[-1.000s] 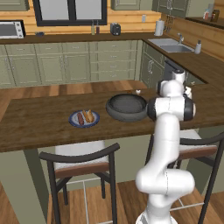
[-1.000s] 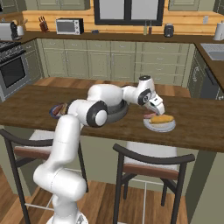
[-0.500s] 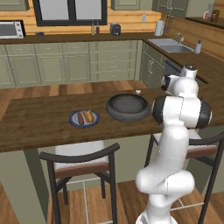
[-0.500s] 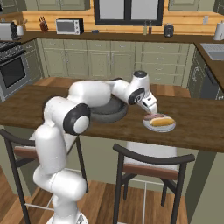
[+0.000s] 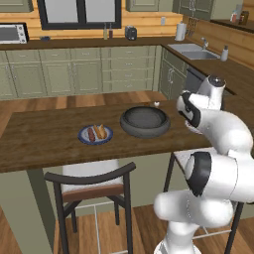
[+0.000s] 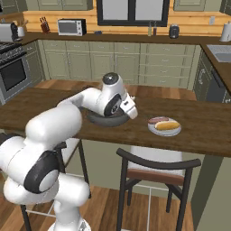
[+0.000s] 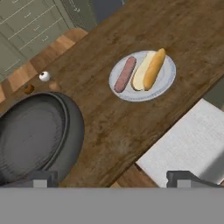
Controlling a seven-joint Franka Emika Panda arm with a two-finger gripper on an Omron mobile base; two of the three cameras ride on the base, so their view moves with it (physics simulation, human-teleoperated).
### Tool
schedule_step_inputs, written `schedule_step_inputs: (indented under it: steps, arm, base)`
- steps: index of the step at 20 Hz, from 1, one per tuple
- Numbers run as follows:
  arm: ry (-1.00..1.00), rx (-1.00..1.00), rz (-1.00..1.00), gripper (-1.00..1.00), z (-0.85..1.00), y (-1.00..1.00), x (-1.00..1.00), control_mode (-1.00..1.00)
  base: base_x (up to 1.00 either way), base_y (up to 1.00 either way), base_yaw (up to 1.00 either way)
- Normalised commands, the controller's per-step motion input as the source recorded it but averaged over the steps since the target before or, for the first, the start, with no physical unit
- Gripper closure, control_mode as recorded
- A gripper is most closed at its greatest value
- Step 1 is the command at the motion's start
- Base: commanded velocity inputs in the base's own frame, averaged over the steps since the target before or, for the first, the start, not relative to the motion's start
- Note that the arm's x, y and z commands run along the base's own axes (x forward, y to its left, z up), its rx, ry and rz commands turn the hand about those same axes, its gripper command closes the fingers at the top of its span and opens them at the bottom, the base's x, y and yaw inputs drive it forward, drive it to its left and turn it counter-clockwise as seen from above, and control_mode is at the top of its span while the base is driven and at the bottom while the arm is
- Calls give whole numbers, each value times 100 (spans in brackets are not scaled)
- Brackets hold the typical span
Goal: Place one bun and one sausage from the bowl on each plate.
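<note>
Hovering above the wooden counter (image 7: 131, 127), the gripper (image 7: 111, 177) is seen with its jaws spread wide and nothing between them. The near plate (image 7: 168, 72), with one bun (image 7: 154, 68) and one sausage (image 7: 124, 74) lying side by side, sits close to the counter's front edge, bare wood all round it. The bowl (image 7: 72, 131) is cut off at the frame's left side. A second loaded plate (image 5: 82, 137) lies left of the bowl. Two small items beyond the bowl cannot be identified.

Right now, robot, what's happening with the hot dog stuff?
Gripper open, holding nothing. Blue-rimmed round plate carries one golden bun and one reddish-brown sausage. Dark round bowl beside it. Nothing in the way.
</note>
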Motion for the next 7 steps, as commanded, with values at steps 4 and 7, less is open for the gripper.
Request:
schedule_step_inputs:
  steps: [4,7]
  arm:
    - [-1,3,-1,-100,0,-7,-6,-100]
    - [-62,-5,2,-100,-3,27,-100,-100]
  base:
    - [0,0,0]
    - [0,0,0]
